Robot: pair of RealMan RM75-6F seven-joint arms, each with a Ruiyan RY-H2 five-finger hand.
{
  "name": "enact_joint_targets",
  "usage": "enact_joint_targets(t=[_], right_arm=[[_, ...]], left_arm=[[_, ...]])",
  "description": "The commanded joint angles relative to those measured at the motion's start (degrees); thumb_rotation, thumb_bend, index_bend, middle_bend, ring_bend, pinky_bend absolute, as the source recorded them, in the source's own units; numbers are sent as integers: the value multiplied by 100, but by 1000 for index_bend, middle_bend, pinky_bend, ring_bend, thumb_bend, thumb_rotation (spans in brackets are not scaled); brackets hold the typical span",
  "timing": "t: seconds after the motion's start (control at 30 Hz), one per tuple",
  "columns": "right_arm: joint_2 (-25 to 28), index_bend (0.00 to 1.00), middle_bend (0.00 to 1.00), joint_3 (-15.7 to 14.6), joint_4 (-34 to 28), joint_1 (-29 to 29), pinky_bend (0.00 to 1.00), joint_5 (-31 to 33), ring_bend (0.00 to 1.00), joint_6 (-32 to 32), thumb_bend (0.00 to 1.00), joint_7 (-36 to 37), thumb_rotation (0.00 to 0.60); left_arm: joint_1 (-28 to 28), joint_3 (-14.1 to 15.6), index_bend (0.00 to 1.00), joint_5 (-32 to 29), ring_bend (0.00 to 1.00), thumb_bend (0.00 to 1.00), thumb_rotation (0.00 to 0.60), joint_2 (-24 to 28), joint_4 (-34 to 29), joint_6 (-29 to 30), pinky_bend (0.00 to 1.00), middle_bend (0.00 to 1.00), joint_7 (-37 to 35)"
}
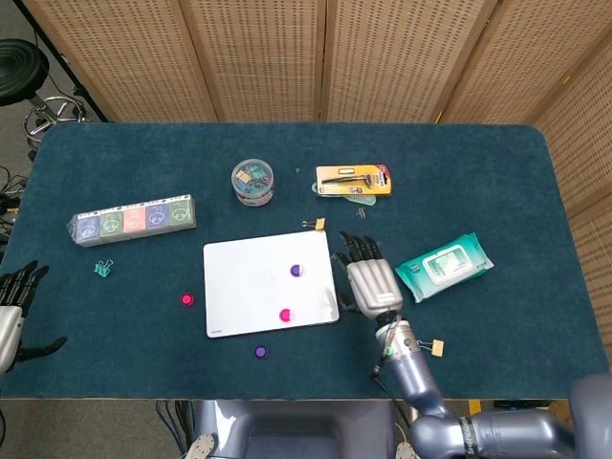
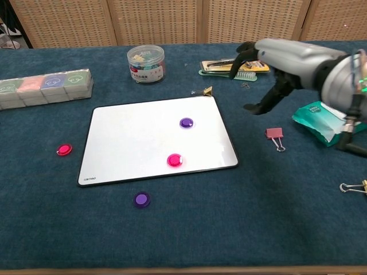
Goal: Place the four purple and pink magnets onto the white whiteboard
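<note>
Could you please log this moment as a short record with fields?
board: white whiteboard, flat on the table
magnets on board: purple magnet; pink magnet
magnets off board: pink one to its left; purple one in front of it
right hand: empty, fingers spread, right of board
left hand: at table's left edge, holding nothing

The right hand (image 1: 371, 284) hangs above the table right of centre, empty, palm down, its dark fingers (image 2: 250, 107) spread and pointing to the far side; its grey forearm runs back to the near edge. The left hand (image 1: 11, 308) sits at the near left edge, fingers apart, holding nothing.
</note>
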Motion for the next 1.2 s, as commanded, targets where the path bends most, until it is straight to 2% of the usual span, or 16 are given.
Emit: enact_joint_targets(t=[0.03, 0.1, 0.27, 0.43, 0.57, 0.7, 0.8, 1.03, 1.2], right_arm=[[670, 238, 0, -403, -90, -466, 0, -632, 0, -16, 317, 642, 600], [938, 219, 0, -554, -101, -680, 0, -814, 0, 60, 276, 868, 600], [1457, 187, 0, -883, -32, -1218, 0, -1289, 0, 305, 98, 1530, 600], [2139, 185, 0, -1289, 228, -2034, 0, -1739, 0, 767, 79, 2471, 600], [2379, 180, 0, -1417, 337, -2442, 0, -1867, 0, 895, 79, 3009, 600], [2521, 179, 0, -1468, 414, -2739, 0, -1996, 0, 1005, 79, 3298, 600], [2593, 179, 0, -1466, 405, -2901, 0, -2046, 0, 1058, 79, 3494, 600], [2705, 180, 0, -1432, 441, -3115, 0, -2206, 0, 1098, 79, 3767, 600], [2802, 184, 0, -1405, 489, -3240, 0, -2345, 0, 1056, 81, 3969, 600]], left_arm=[[-27, -1, 0, 0, 0, 0, 600, -41, -13, -34, 0, 0, 28], [-48, -17, 0, -16, 0, 0, 600, -58, -44, -53, 0, 0, 43], [-162, -37, 0, 48, 0, 1, 600, -106, -96, -149, 0, 0, 180], [-715, 117, 0, 628, 0, 28, 600, -159, -129, -862, 0, 0, 186], [-1156, 209, 0, 1113, 0, 80, 600, -194, -67, -1314, 0, 0, 11], [-1540, 287, 45, 1672, 0, 111, 600, -366, 68, -1492, 0, 0, -191], [-1753, 330, 77, 1844, 0, 115, 600, -456, 74, -1696, 0, 0, -136], [-2084, 305, 170, 1720, 0, 135, 600, -564, -269, -2238, 0, 0, 323], [-2334, 171, 247, 1352, 0, 209, 600, -777, -633, -2708, 0, 0, 848]])
